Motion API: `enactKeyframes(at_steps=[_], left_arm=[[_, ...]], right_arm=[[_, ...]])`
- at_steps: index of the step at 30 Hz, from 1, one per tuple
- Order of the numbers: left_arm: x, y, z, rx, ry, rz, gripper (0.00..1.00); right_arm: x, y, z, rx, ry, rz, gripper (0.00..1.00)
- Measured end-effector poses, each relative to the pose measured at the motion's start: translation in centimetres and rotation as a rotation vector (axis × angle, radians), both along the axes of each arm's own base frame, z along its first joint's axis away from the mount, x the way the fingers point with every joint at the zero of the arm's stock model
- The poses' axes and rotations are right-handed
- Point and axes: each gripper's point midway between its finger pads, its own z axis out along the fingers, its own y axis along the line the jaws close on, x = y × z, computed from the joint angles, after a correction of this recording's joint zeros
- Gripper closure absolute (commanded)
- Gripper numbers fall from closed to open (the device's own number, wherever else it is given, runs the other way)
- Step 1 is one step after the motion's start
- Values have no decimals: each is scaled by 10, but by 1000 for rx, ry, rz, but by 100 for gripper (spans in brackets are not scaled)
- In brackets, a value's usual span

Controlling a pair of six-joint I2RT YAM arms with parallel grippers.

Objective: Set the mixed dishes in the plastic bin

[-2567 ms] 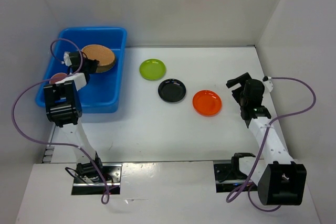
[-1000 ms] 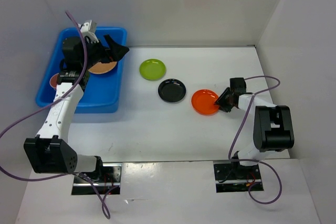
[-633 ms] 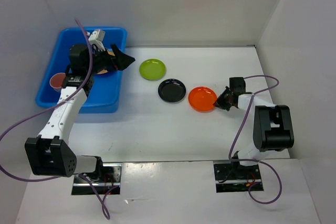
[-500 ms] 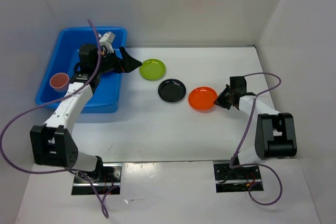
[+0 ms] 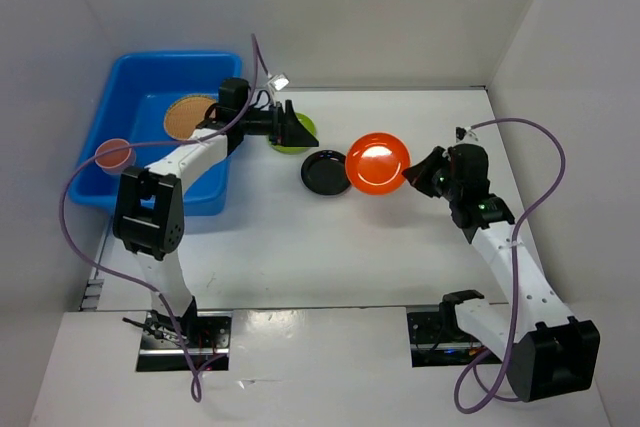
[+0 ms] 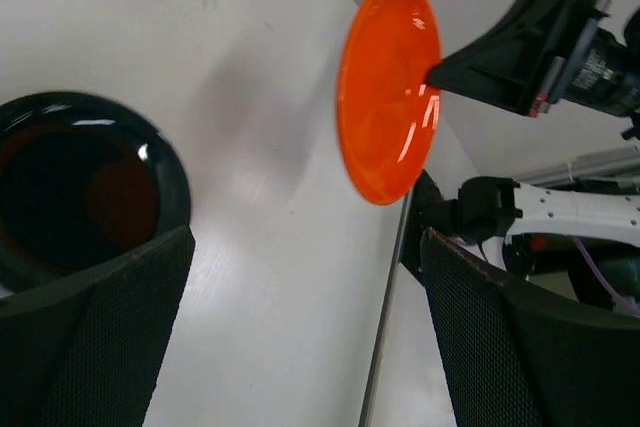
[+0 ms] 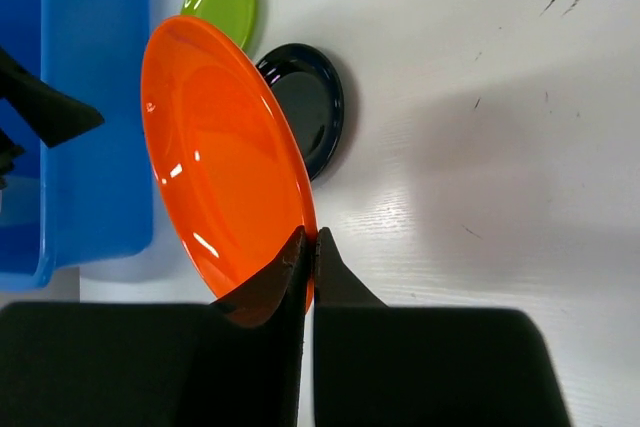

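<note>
The white tabletop point(image 5: 300, 247) is closed in by plain white walls point(image 5: 350, 17) on three sides. The right fingers point(image 7: 262, 292) pinch the rim of the orange plate point(image 5: 377, 161), held tilted above the centre. The left fingers point(image 6: 100, 347) stand wide apart, empty. The blue plastic bin point(image 5: 125, 112) sits at 10 o'clock.

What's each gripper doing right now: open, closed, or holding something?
The left gripper is open, holding nothing.
The right gripper is shut on the rim of the bright orange round plate, held clear of the table.
</note>
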Motion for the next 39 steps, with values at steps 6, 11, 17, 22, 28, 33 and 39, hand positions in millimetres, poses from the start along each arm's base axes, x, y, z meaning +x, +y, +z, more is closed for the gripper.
enactKeyframes(at_steps=[6, 11, 17, 22, 28, 33, 39], left_arm=[[-15, -35, 27, -35, -74, -116, 0], [-17, -54, 13, -27, -67, -161, 0], [-22, -69, -28, 8, 37, -191, 4], [-34, -84, -36, 17, 44, -236, 11], [-43, -101, -22, 2, 1, -285, 51], [-36, -103, -27, 24, 17, -256, 100], [-23, -99, -39, 75, 44, -177, 100]], right_arm=[[-4, 6, 2, 6, -7, 45, 100], [-7, 14, 4, 18, -8, 81, 100], [-7, 19, 11, 23, -26, 111, 100], [-4, 23, 9, 22, -27, 130, 100], [2, 29, -5, 16, 11, 149, 100], [3, 36, -10, 12, 18, 185, 94], [8, 37, -16, 9, 32, 176, 23]])
